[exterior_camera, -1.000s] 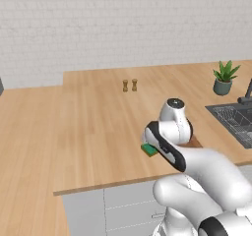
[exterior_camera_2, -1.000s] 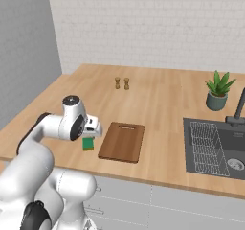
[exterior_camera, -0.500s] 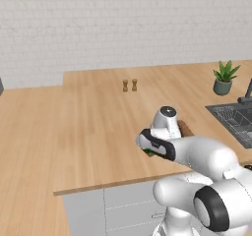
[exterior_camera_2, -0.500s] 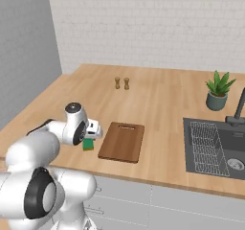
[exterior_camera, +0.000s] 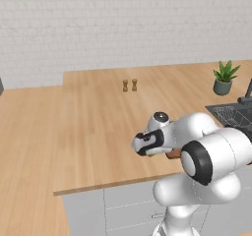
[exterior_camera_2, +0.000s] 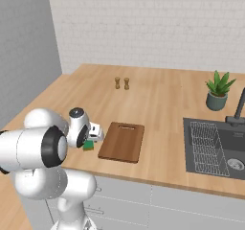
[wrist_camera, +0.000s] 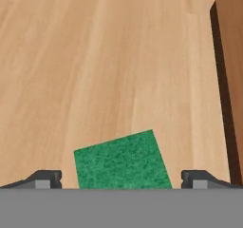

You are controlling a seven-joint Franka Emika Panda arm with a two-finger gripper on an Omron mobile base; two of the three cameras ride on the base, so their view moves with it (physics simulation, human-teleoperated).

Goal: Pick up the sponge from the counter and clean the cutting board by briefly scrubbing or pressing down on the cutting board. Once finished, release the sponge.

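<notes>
Sponge [wrist_camera: 122,160] first: through the hand view we saw its dark green scouring top as a slightly skewed rectangle lying on the wood-grain counter [wrist_camera: 95,56], between the two finger tips [wrist_camera: 45,179] of the gripper [wrist_camera: 122,180], whose jaws stood wide apart without touching it. The reddish-brown cutting board [wrist_camera: 232,80] ran along the right edge, apart from the sponge.

From the right base view we found the sponge [exterior_camera_2: 88,146] as a small bright green block just left of the cutting board [exterior_camera_2: 122,141], with the gripper [exterior_camera_2: 94,133] low over it and the arm folded near the counter's front edge.

From the left base view we saw the arm bent sharply, its hand [exterior_camera: 147,142] angled down over the counter [exterior_camera: 74,132].
</notes>
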